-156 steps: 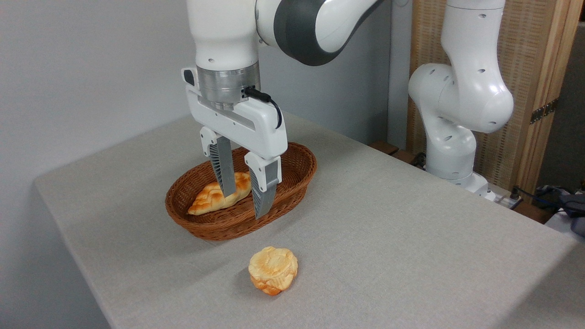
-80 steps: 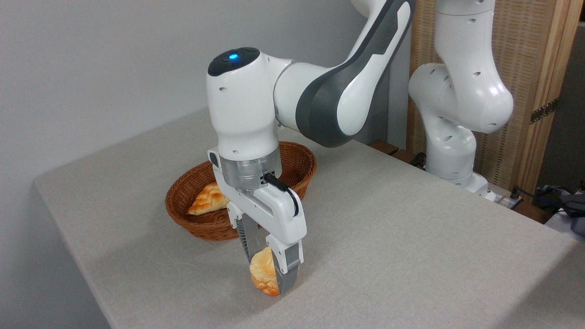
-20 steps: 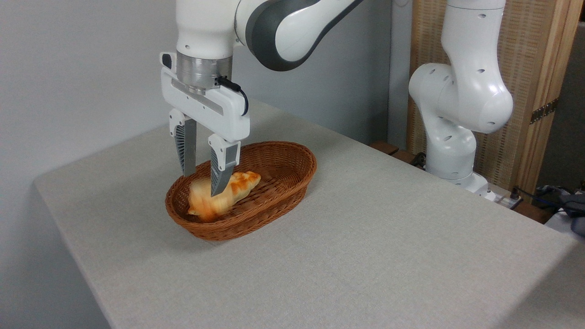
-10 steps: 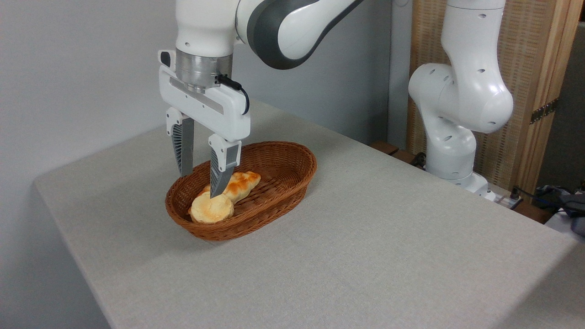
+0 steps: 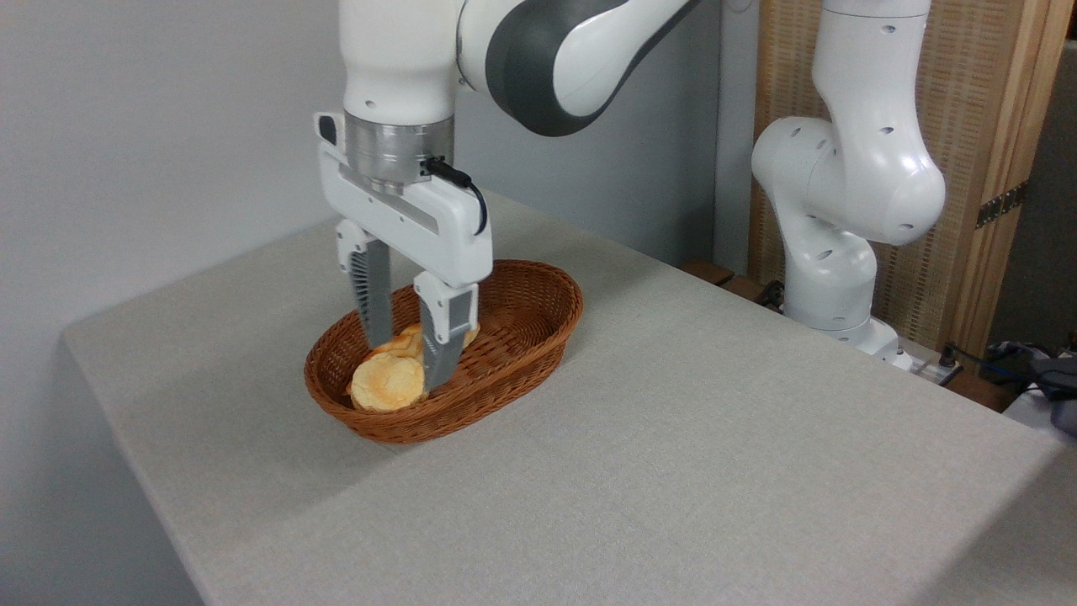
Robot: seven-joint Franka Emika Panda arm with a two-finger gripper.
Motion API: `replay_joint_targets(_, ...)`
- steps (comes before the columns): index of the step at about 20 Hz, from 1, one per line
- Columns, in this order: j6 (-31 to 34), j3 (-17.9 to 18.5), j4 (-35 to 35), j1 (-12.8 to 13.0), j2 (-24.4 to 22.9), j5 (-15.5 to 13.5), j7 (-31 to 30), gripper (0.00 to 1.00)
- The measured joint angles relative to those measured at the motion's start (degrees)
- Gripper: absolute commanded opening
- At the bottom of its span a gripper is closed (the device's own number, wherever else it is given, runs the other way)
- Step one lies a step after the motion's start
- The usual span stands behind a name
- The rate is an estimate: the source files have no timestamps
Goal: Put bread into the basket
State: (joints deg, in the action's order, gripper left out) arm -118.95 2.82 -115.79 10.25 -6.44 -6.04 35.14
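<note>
While the two grey ribbed fingers (image 5: 373,295) point straight down, they stand spread apart with nothing pinched between them. They look like long thin wedges with little grooves along their sides. The gripper (image 5: 407,364) hangs over the middle of the basket (image 5: 522,337), and its tips seem to sit above the food, though it is hard to tell if they touch it.

The bread (image 5: 386,386) lies in the left end of the basket. It is tipped over, so its flat, pale, round bottom faces the camera, with a toasty orange patch in the middle. Just behind it lies a long braided bread (image 5: 405,339), golden and bumpy, mostly hidden by the fingers.

The basket is oval and shallow, made of brown woven wicker with a thick twisted rim. It rests on a table (image 5: 673,454) covered with a plain grey cloth that looks a bit rough, like linen.

Above the fingers comes a white boxy hand part, then a shiny metal ring, then the smooth white and dark grey arm (image 5: 547,50). A thin black cable (image 5: 471,189) curls at the side.
</note>
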Motion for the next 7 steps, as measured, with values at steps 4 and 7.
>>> replay_joint_targets(4, 6.3, 2.0, 2.1, -0.1, -0.6, 0.0, 4.3, 1.00)
replay_joint_targets(7, 9.3, 3.6, 2.7, -0.1, -1.3, 0.0, 7.1, 1.00)
